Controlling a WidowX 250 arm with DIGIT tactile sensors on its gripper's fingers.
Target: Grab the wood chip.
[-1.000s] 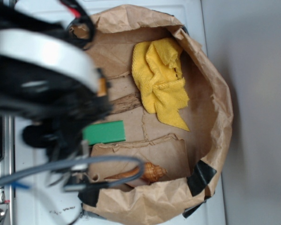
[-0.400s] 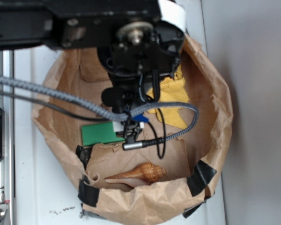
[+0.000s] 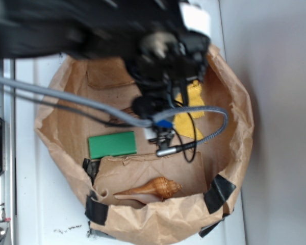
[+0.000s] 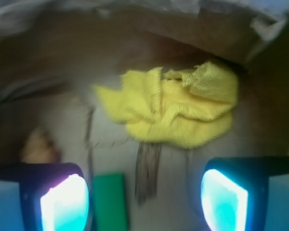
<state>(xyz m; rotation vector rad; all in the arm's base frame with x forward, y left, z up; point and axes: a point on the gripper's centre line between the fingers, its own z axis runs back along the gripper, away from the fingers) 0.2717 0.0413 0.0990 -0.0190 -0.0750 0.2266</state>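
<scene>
Wood chip (image 4: 147, 171) lies flat on the bag floor, between green block (image 4: 111, 202) and yellow cloth (image 4: 176, 113). Claw (image 4: 144, 202) spread, empty, above it. Judgement: descend straight, straddle the narrow width, avoid block.

Crumpled matt brown paper bag (image 3: 234, 127); fuzzy yellow cloth (image 4: 178, 113); rough grey-brown wood chip (image 4: 147, 171); glossy orange-brown seashell (image 3: 153, 189); smooth green block (image 3: 112, 144).
</scene>
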